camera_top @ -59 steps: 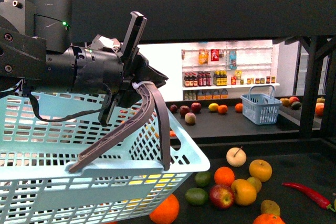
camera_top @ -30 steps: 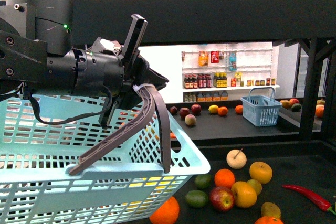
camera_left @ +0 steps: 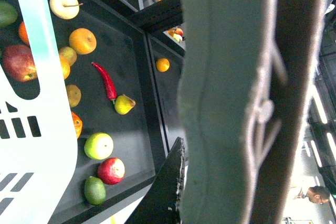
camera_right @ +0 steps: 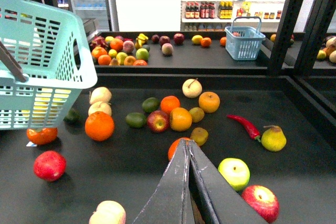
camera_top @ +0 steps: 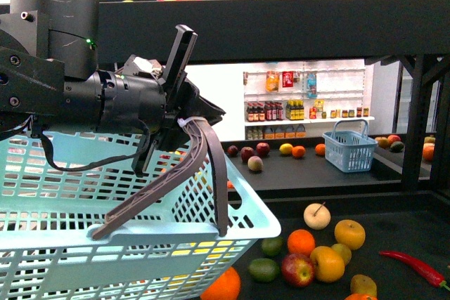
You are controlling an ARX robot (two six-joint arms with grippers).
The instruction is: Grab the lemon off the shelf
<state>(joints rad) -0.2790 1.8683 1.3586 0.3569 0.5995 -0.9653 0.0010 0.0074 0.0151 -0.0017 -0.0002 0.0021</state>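
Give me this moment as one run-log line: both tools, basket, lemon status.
left tool: shut on basket handle, light blue basket held up | right tool: shut, empty, above shelf deck | lemon: not picked

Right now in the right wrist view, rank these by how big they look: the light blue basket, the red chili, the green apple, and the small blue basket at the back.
1. Light blue basket, far the largest.
2. Small blue basket, though it sits farther back.
3. Green apple; it is nearer the camera.
4. Red chili.
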